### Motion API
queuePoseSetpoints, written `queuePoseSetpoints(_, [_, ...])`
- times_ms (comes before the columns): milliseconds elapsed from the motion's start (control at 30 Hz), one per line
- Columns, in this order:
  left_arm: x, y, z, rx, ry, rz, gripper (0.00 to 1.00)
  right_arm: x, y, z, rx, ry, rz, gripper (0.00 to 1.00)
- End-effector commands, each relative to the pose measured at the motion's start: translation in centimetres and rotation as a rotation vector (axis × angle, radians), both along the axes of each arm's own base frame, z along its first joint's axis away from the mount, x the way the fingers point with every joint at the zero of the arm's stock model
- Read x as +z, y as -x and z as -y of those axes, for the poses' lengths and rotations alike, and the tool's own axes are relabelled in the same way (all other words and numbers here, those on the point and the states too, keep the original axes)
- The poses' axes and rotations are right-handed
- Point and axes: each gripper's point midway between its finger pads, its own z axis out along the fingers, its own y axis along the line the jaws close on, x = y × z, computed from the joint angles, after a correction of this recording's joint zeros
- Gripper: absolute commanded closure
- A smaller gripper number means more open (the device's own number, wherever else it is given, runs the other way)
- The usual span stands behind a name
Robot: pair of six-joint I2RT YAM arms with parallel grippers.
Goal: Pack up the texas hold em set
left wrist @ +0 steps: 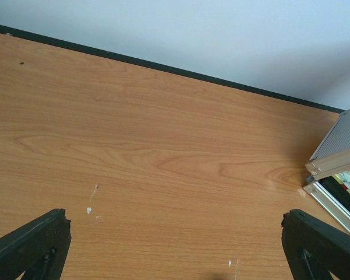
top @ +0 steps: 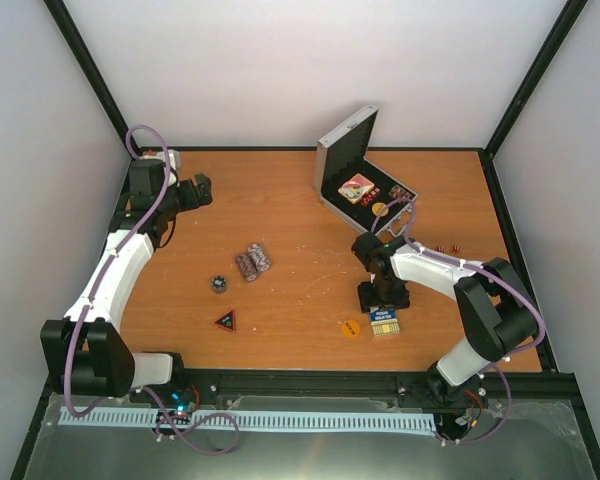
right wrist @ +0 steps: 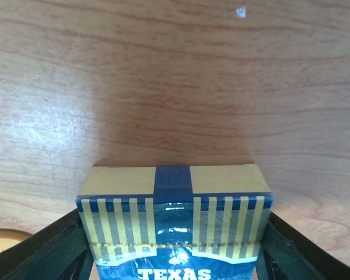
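The silver case (top: 330, 205) stands open at the back right, lid (top: 345, 140) up, with a few pieces in its black lining. Its corner shows in the left wrist view as the case (left wrist: 338, 153). The blue-yellow card deck (top: 384, 321) lies on the table near the front. My right gripper (top: 383, 300) reaches down over it. In the right wrist view the deck (right wrist: 175, 192) fills the gap of the right gripper (right wrist: 175, 233), a finger against each long side. My left gripper (top: 202, 190) hovers wide open and empty at the back left, the left gripper (left wrist: 175, 219) over bare wood.
Striped chip stacks (top: 253, 261) lie mid-table with a small dark piece (top: 219, 285) beside them. The red-edged triangle (top: 226, 320) sits front left. An orange disc (top: 351, 328) lies just left of the deck. Tiny red dice (top: 447, 247) sit right of the case.
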Motion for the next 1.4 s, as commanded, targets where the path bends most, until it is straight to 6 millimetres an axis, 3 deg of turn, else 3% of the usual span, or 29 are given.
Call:
queuePoseSetpoints(0, [0.5,0.2,-0.1,0.005,0.002,0.003,0.0,0.2,0.1,0.6,-0.026,0.039,0.014,0.34])
queuePoseSetpoints(133, [0.6,0.2,-0.2,0.011,-0.002,0.004,0.0,1.6,-1.1,0.4,-0.068,0.042,0.04,0.37])
queuePoseSetpoints(233, [0.9,0.2,-0.3,0.018,-0.009,0.006,0.0,3.4,-3.8,0.6,-0.123,0.036,0.09,0.39])
queuePoseSetpoints(400, [1.3,0.2,-1.0,0.044,-0.039,0.009,0.0,5.6,-10.6,2.6,-0.339,-0.053,0.155,0.41])
queuePoseSetpoints(567, [1.2,0.4,-1.5,0.072,-0.052,0.013,0.0,7.2,-18.2,3.2,-0.518,-0.118,0.246,0.42])
queuePoseSetpoints(700, [1.1,0.3,-1.7,0.092,-0.038,0.011,0.0,7.6,-23.7,3.9,-0.66,-0.184,0.309,0.43])
queuePoseSetpoints(867, [1.3,0.0,-2.0,0.115,-0.039,0.022,0.0,7.0,-28.5,3.3,-0.761,-0.248,0.321,0.43])
queuePoseSetpoints(1167, [1.2,-0.1,-2.7,0.156,-0.05,0.021,0.0,6.8,-32.8,4.1,-0.859,-0.286,0.352,0.43])
queuePoseSetpoints(1367, [1.0,-0.3,-3.1,0.176,-0.056,0.017,0.0,6.0,-33.7,5.1,-0.894,-0.273,0.343,0.42])
